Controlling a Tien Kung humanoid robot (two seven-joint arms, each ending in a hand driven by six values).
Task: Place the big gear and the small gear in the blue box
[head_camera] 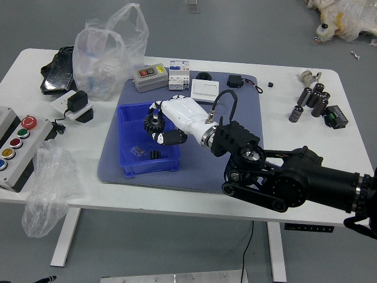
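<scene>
My right hand [166, 125], white on its back with black fingertips, reaches in from the right over the blue box [132, 170]. Its fingers are closed on the big gear [154, 122], black and toothed, held above the box's right half. The small gear [155, 154], a short black toothed cylinder, lies inside the box near its front wall. A small clear plastic piece lies beside it.
Behind the box on the mat [194, 159] stand a grey button box [150, 78], a white module [178, 78] and a white square box [204, 91]. Plastic bags and a button panel [23, 144] lie left; black cylinders [312, 100] stand right.
</scene>
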